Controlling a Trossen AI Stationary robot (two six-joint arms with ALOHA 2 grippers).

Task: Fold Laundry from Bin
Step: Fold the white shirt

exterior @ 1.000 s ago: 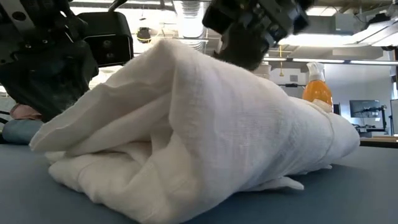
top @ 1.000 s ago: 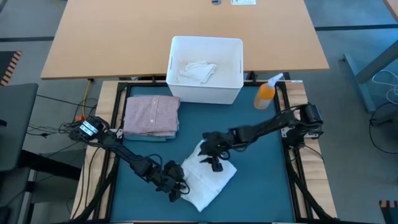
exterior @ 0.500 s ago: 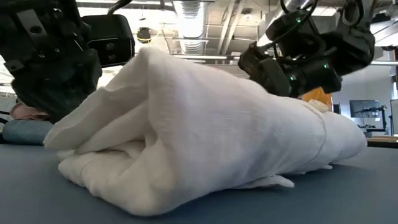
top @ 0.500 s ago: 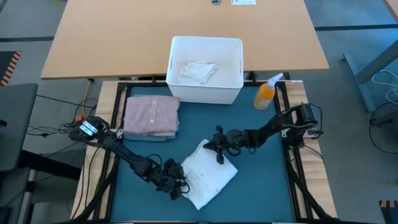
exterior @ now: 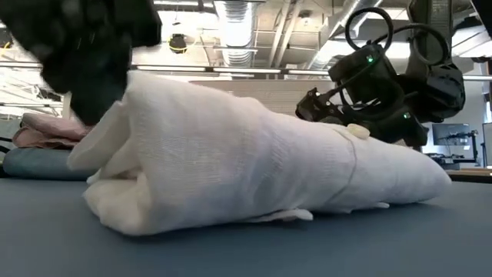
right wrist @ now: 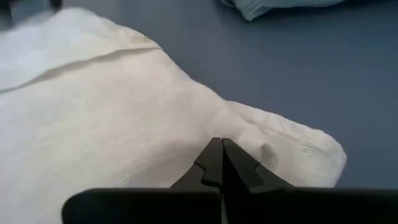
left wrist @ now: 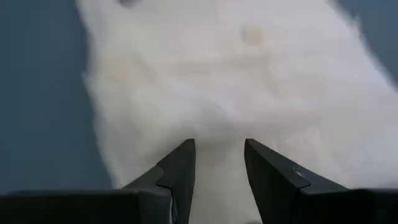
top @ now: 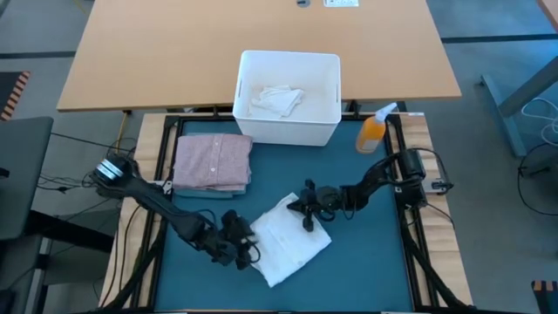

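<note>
At the left side of the teal mat point(top: 366, 262) lies a folded pink shirt point(top: 213, 160), flat and neat, on top of a light blue garment point(top: 214, 193) whose edge shows only a little under it. In front of it, near the middle of the mat, the left gripper point(top: 237, 251) stands at the left edge of a folded white cloth point(top: 292, 240); its fingers point(left wrist: 180, 165) are apart with a narrow gap and the cloth is right in front of them, but I cannot tell if they hold it. The white cloth is a thick soft bundle of several layers, turned diagonal on the mat, with a stitched hem along one side and a rounded corner point(right wrist: 311, 155) at its right end. The right gripper point(top: 307, 206) is at the upper right edge of this cloth, low over it, and its fingers are pressed together with nothing seen between them. Behind the mat, the white bin point(top: 288, 122) stands on the wooden table edge with one crumpled white piece point(top: 277, 98) inside. To the right of the bin stands an orange spray bottle point(top: 373, 131), well apart from the cloth. The mat is bare to the right and in front of the cloth.
</note>
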